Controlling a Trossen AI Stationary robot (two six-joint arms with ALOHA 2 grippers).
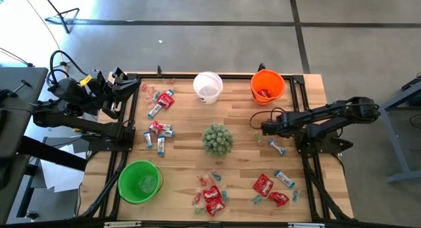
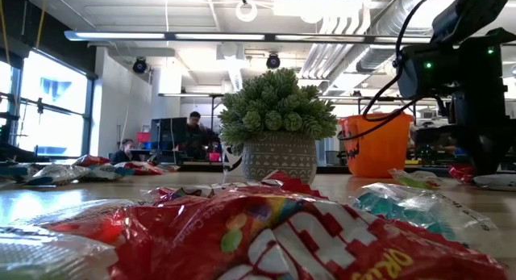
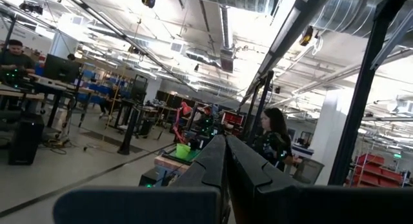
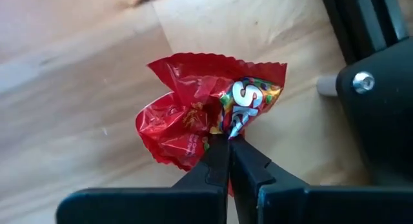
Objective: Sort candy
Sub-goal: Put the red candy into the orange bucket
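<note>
While pinched in right gripper (image 4: 227,141), red packet (image 4: 193,114).

packet (image 4: 193,117): shiny red, rainbow print | buckets: white (image 1: 208,87), orange (image 1: 268,86), green (image 1: 139,182) | plant (image 1: 217,140): green

Plant (image 1: 216,139) mid-table; buckets (image 1: 208,87) behind and front-left; candy (image 1: 212,196) scattered around — one packet (image 4: 206,114) seemingly just above tabletop.
</note>
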